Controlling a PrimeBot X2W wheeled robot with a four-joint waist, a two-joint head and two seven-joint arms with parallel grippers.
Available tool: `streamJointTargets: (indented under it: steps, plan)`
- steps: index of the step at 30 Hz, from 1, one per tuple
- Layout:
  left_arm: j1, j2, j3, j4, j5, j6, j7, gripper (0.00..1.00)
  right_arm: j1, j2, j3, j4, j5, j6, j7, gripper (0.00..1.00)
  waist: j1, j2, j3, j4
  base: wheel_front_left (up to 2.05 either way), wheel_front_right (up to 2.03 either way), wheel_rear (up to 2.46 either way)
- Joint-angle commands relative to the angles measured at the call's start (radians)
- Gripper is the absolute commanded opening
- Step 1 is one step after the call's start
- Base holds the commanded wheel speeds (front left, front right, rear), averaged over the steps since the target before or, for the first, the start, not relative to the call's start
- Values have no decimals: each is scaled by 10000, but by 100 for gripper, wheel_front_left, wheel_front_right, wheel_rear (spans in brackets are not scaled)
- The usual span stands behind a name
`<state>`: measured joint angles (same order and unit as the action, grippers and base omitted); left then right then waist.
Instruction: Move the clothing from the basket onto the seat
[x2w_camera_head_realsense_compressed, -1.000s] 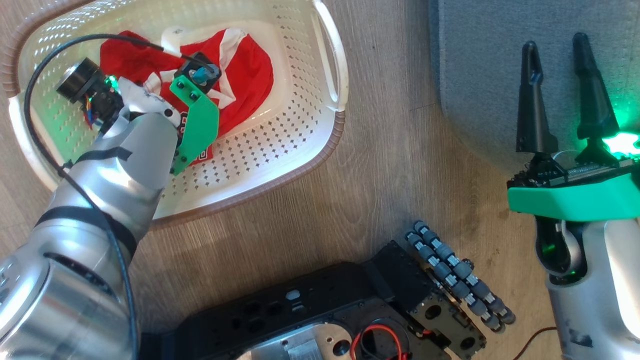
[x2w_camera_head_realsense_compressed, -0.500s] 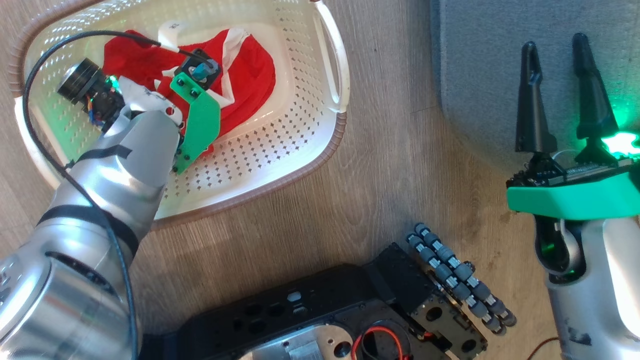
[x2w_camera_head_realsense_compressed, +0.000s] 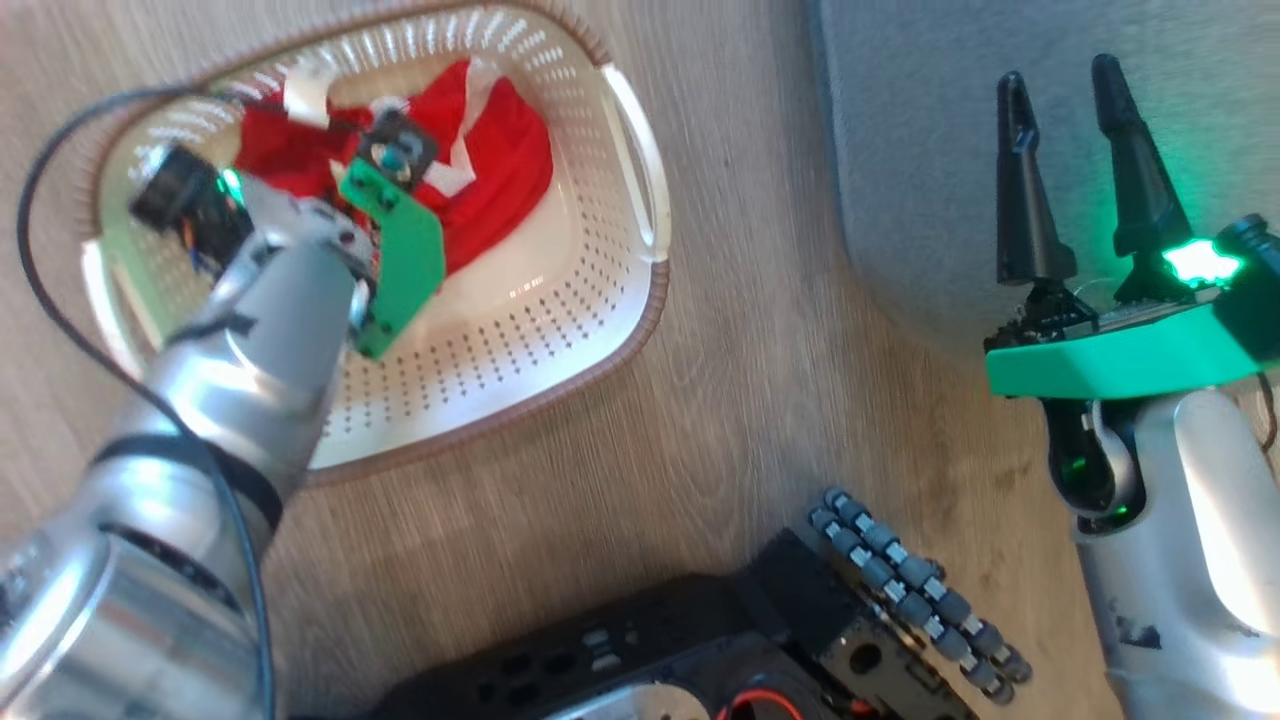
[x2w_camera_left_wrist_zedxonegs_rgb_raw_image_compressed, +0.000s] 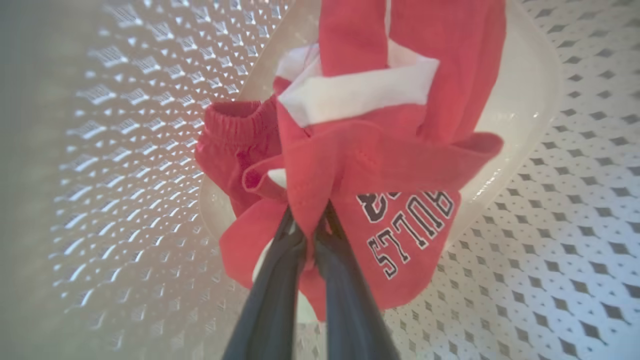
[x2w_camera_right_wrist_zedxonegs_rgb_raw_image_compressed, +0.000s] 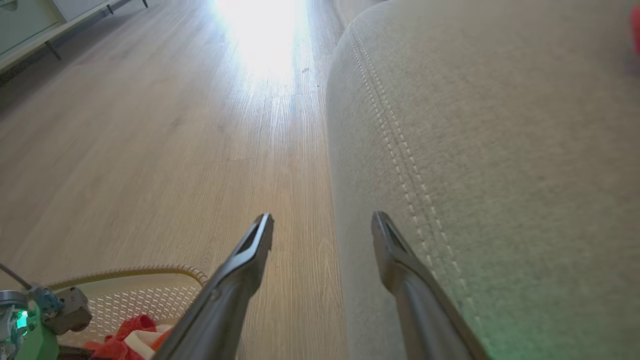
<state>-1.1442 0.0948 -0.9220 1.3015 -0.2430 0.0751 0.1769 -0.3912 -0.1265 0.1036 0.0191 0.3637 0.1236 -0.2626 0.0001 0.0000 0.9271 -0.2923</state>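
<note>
A wheeled robot's left gripper (x2w_camera_left_wrist_zedxonegs_rgb_raw_image_compressed: 307, 222) is down inside a cream laundry basket (x2w_camera_head_realsense_compressed: 560, 300) that stands on a wooden floor (x2w_camera_head_realsense_compressed: 750, 380). Its two dark fingers are pressed together on a fold of a red garment with white bands and lettering (x2w_camera_left_wrist_zedxonegs_rgb_raw_image_compressed: 400, 170), and the cloth bunches around the fingertips. A plain red part of the same garment (x2w_camera_left_wrist_zedxonegs_rgb_raw_image_compressed: 235, 135), with an elastic cuff, lies beside the fold on the basket's bottom. The garment is inside the basket.

The grey seat (x2w_camera_head_realsense_compressed: 950, 150) lies to the robot's right, across a strip of floor. The right gripper (x2w_camera_head_realsense_compressed: 1057, 75) hovers over the seat's near edge, its fingers apart and holding nothing.

The step in hand appears to be picking up the banded garment. The next move calls for lifting it high enough to clear the basket's wall, then carrying it right, over the floor, to the seat before letting go.
</note>
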Motion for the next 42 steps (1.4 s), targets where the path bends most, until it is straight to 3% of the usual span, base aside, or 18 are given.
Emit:
streamJointTargets:
  steps: [1,18,25,34,42]
  plan:
    - [565,-34,244,-108,-210,58,-354,0,323,-160,43,-92,-3,71,8,100,-1,0,-755,243,0,0,0]
    - [2480,-440,808,-454,-1541,279,-3609,0,1183,-675,-66,511,-207,71,8,100,-1,0,-4396,1407,0,0,0]
    - [3108,-444,1153,-1394,-2167,740,-4359,0,1551,-660,22,749,-223,71,8,100,-1,0,-5572,1693,0,0,0]
    - [4380,68,2774,-5332,-1329,1701,-4384,0,2061,-545,-12,968,-246,71,8,100,-1,0,-6789,1972,0,0,0]
    - [5906,274,4370,-8553,-112,1510,-4385,0,2430,-470,66,1111,-275,71,8,100,-1,0,-7719,2109,0,0,0]
